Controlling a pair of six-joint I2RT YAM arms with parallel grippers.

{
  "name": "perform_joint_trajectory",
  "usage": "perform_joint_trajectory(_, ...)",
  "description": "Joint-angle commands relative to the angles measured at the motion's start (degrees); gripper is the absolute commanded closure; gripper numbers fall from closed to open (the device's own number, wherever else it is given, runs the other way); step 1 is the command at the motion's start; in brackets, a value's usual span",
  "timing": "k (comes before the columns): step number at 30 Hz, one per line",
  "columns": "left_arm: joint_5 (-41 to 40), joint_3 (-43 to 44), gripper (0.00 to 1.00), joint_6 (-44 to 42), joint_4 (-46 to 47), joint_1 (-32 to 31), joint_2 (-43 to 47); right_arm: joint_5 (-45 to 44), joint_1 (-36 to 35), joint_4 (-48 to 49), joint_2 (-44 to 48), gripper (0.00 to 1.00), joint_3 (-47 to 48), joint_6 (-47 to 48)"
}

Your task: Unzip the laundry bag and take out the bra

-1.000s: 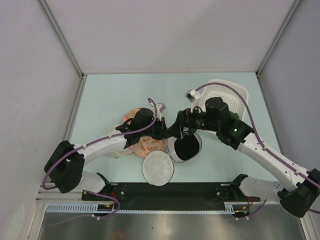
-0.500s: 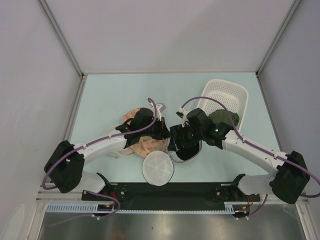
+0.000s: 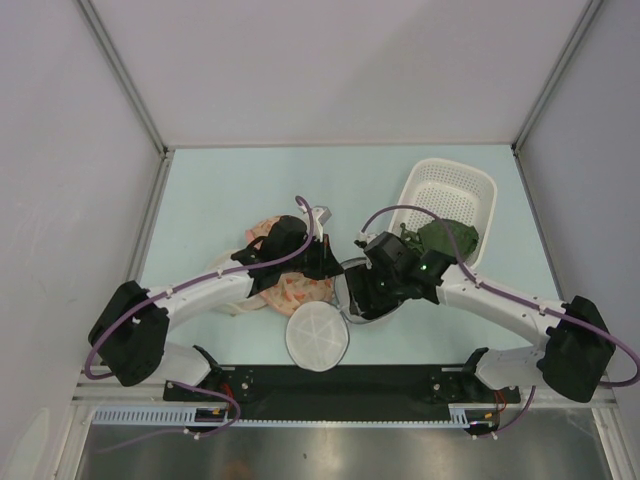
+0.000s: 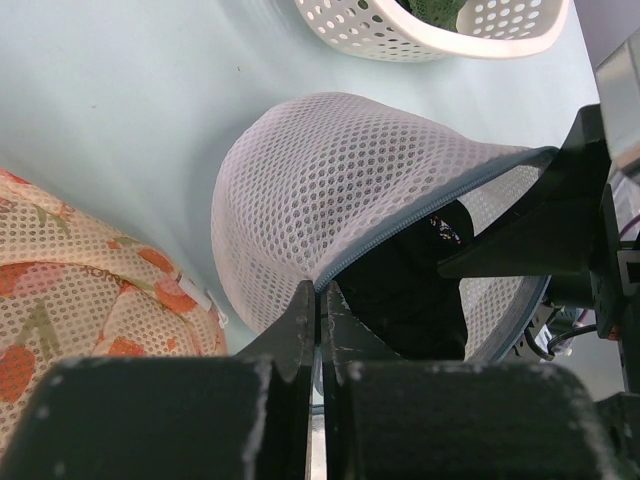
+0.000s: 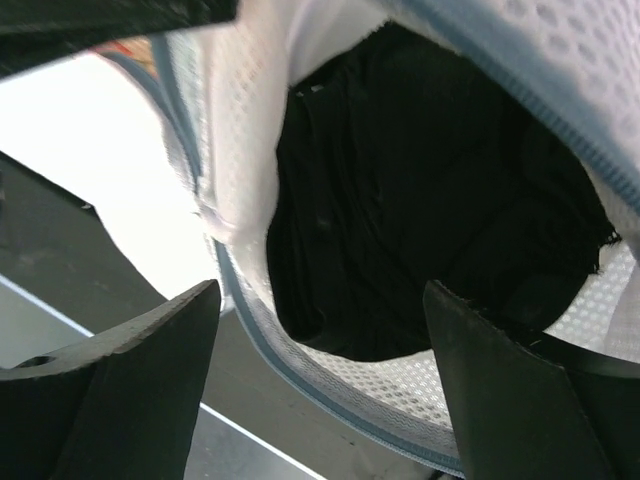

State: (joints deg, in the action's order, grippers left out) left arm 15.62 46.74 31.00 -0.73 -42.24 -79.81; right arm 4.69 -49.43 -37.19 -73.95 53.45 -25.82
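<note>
The left gripper (image 4: 318,297) pinches the laundry bag (image 4: 330,170) rim; the right gripper (image 5: 320,300), spread wide, faces the bra (image 5: 420,180) inside.

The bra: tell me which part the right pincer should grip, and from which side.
Probably the bunched black fabric in the middle of the bra, entered straight through the unzipped mouth of the laundry bag. The left pincer pinches its zipper edge, holding that mouth open, and the open right pincer faces it. No strap shows clearly.

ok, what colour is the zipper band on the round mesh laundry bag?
Greyish-blue zipper band on the white mesh laundry bag; clearest in left wrist view.
</note>
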Motion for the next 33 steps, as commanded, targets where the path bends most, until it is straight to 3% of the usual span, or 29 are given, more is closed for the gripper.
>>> perform_joint_trajectory(1, -0.15, 1.69, 1.00, -0.51, 1.17, 0.32, 1.67, -3.46, -0.58, -2.36, 0.38, 0.15, -0.37, -1.16)
perform_joint_trajectory(17, -0.41, 1.34, 1.00, -0.59, -0.31, 0.49, 2.38, -2.49, -0.58, -3.33, 1.44, 0.40, -2.12, -1.16)
perform_joint_trajectory(20, -0.32, 1.42, 1.00, -0.68, -0.24, 0.58, 2.47, -2.05, -0.67, -3.07, 1.09, 0.50, -2.04, -0.98)
perform_joint_trajectory(24, -0.24, 1.42, 1.00, -0.68, -0.41, 0.58, 2.55, -1.35, -0.76, -2.98, 0.56, 0.81, -1.86, -0.81)
perform_joint_trajectory(27, -0.24, 1.60, 1.00, -0.68, -0.41, 0.58, 2.47, -1.00, -0.76, -3.06, 0.74, 0.97, -1.42, -0.81)
perform_joint_trajectory(33, 0.73, 1.86, 1.00, -0.86, -0.06, 0.58, 2.12, -1.87, -0.67, -3.24, 3.02, 1.00, -0.10, -1.33)
